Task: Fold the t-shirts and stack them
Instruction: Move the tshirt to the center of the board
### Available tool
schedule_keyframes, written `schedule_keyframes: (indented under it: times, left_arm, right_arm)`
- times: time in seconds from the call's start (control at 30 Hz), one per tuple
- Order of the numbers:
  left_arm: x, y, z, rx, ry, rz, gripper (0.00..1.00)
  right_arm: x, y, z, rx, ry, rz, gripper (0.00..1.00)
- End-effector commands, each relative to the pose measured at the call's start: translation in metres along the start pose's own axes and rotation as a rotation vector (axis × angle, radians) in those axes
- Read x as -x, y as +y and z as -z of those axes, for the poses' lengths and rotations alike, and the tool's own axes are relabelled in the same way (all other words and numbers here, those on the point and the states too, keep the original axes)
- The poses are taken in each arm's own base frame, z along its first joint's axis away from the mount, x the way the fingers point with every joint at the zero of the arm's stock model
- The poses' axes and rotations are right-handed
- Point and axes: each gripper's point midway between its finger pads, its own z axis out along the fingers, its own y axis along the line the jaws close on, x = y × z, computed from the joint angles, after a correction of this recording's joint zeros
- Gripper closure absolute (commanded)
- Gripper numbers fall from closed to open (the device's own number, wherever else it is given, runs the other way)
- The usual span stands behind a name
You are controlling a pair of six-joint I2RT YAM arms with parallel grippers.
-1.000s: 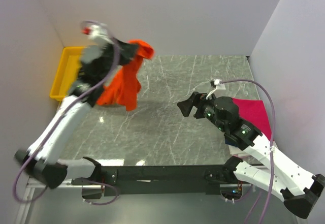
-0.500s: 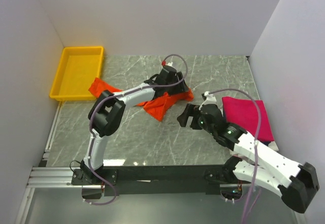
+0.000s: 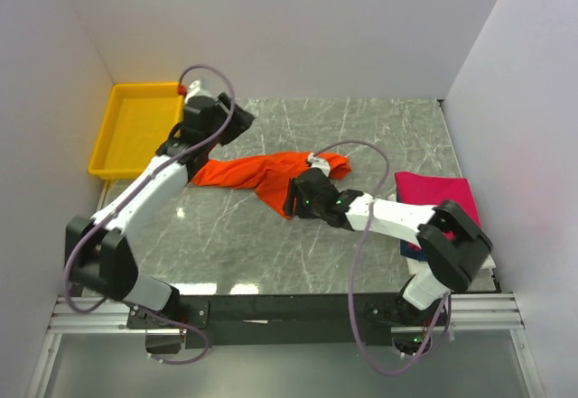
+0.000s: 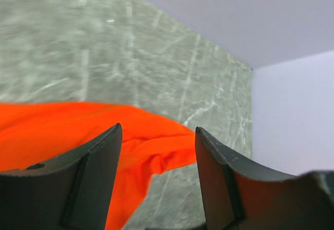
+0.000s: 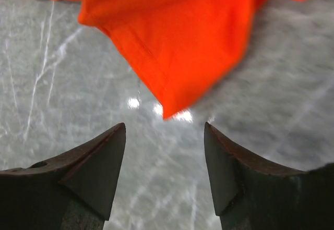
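Across mid-frame of the top view, the orange t-shirt (image 3: 244, 171) lies rumpled, unfolded. Left gripper (image 3: 237, 120) hovers near its left end, spread and empty; right gripper (image 3: 291, 201) — jaws apart, nothing between — faces the lower corner, probably to pinch and flatten it.

The bright orange t-shirt (image 3: 262, 171) lies unfolded and rumpled on the desk (image 3: 379, 136). It stretches as a wrinkled band from left of centre to the middle, with one hemmed corner pointing toward the near edge. The magenta-pink t-shirt (image 3: 440, 196) lies flat, folded into a rectangle at the right side, not touching the orange one, with a sliver of navy cloth (image 3: 408, 250) at its near edge.
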Motion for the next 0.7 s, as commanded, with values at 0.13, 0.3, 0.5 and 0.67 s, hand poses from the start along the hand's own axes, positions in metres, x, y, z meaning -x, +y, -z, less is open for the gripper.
schedule_keyframes:
  times: [0.13, 0.3, 0.5, 0.67]
  left_arm:
    - [0.007, 0.062, 0.062, 0.093, -0.044, 0.04, 0.37]
    - [0.004, 0.089, 0.083, 0.133, -0.047, 0.043, 0.37]
    - [0.001, 0.11, 0.095, 0.168, -0.047, 0.057, 0.37]
    - [0.0, 0.12, 0.106, 0.185, -0.059, 0.053, 0.35]
  right_arm:
    - [0.001, 0.007, -0.034, -0.072, -0.027, -0.06, 0.35]
    - [-0.007, -0.004, -0.038, -0.108, -0.03, -0.095, 0.35]
    - [-0.006, -0.002, -0.053, -0.135, -0.029, -0.11, 0.42]
    - [-0.011, -0.004, -0.059, -0.14, -0.024, -0.126, 0.72]
